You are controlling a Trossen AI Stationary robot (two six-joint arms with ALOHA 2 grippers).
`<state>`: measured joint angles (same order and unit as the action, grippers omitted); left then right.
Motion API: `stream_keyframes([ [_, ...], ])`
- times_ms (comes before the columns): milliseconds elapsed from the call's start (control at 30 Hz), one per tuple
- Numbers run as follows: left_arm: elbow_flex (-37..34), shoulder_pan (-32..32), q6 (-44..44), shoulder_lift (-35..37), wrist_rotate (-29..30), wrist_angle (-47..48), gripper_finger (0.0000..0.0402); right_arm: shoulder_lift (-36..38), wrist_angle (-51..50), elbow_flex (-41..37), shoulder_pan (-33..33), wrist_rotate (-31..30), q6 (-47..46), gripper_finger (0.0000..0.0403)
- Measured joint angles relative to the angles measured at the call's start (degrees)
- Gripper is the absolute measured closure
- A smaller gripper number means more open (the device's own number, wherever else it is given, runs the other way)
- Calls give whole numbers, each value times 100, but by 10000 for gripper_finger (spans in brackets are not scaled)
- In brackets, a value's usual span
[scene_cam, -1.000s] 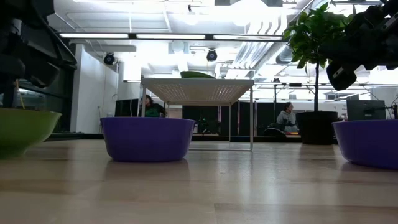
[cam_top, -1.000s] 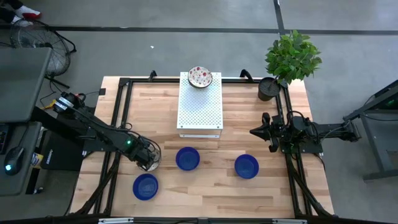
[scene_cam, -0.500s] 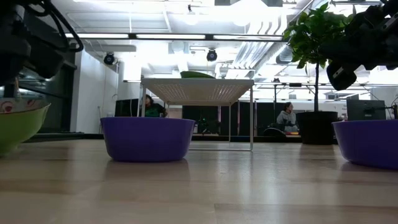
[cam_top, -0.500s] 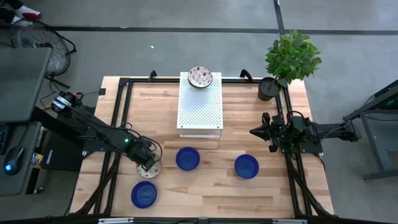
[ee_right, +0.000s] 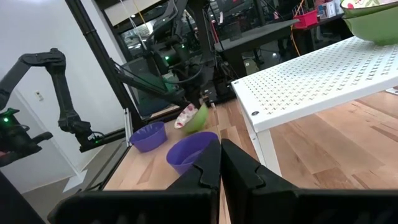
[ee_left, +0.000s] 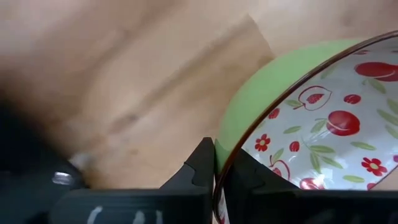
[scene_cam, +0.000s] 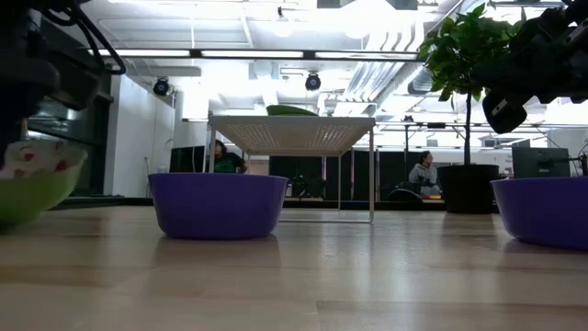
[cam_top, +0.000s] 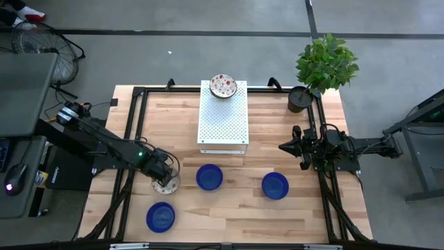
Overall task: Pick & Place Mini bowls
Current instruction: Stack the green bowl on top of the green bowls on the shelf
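Observation:
My left gripper is at the table's near left, shut on a floral mini bowl, white inside with red and green marks, green outside. The bowl is tilted. Three blue mini bowls rest on their bases on the table: near left, middle and right. Another floral mini bowl sits on the far end of the white perforated stand. My right gripper hangs shut above the table's right side, touching nothing. My left gripper has the floral bowl's rim pinched between its two fingers, one finger on the green outer wall and one inside the bowl. The fingers come nearly straight down from above. The bowl is tilted; whether its base is clear of the table, I cannot tell.
A dark plant pot with a leafy plant stands at the far right corner. Black frame rails run along the table's edges. Bare wood lies between the blue bowls and near the front edge.
My left gripper has shut on the floral bowl's rim. The bowl, level a second ago, now stands tipped with its inside showing in the low view. The near-left blue bowl has slid a little toward the table's near edge.

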<state>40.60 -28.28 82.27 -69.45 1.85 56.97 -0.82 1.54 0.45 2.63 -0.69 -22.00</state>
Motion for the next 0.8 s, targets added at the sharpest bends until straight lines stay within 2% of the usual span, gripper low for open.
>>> stream_keyframes([
  [333,658,423,-608,371,351,440,398,0,0,2,0,0,-2,402],
  [533,1430,822,-1261,488,410,984,398,0,0,2,-1,2,-1,402],
  [800,2566,1755,-2087,471,777,1736,398,0,0,0,-1,2,-1,402],
])
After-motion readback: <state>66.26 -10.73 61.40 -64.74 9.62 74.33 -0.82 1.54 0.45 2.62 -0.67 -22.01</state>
